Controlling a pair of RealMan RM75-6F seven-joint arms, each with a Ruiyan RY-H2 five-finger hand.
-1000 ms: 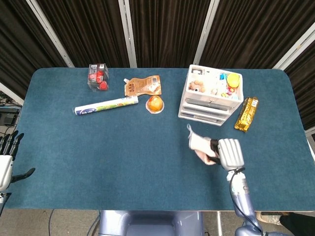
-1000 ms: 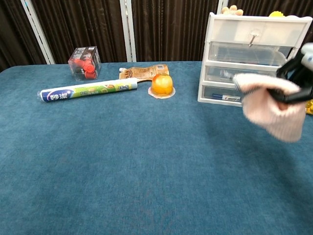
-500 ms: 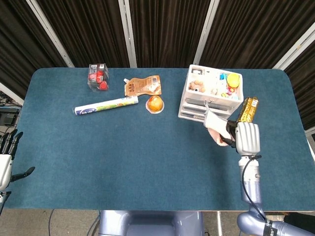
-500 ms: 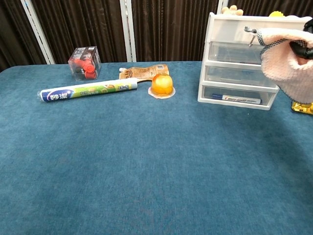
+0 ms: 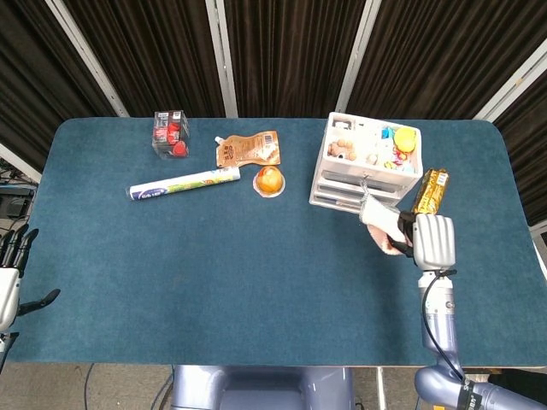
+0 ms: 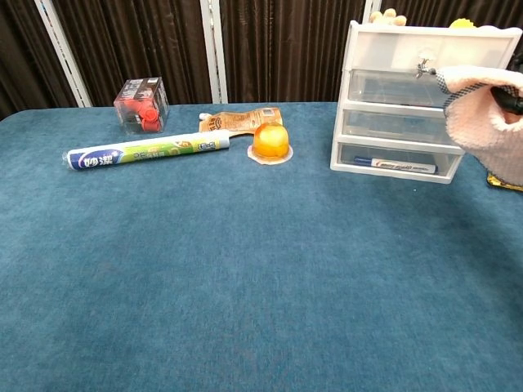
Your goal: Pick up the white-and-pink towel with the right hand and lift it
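Observation:
The white-and-pink towel (image 5: 381, 224) hangs in the air in front of the white drawer unit, held by my right hand (image 5: 430, 241), whose dark fingers close on its right side. In the chest view the towel (image 6: 485, 122) droops at the right edge, clear of the table, and only a dark bit of the right hand (image 6: 511, 95) shows beside it. My left hand (image 5: 12, 275) rests at the far left edge of the head view, off the table, fingers apart and holding nothing.
A white drawer unit (image 5: 366, 166) with small toys on top stands right behind the towel. A gold snack bar (image 5: 429, 197) lies beside it. Further left are an orange jelly cup (image 5: 269, 181), a brown pouch (image 5: 248, 148), a rolled tube (image 5: 184, 183) and a clear box of red items (image 5: 171, 134).
My right hand has carried the towel up and to the right, from low over the table's middle-right to in front of the drawer unit. The left hand has stayed put.

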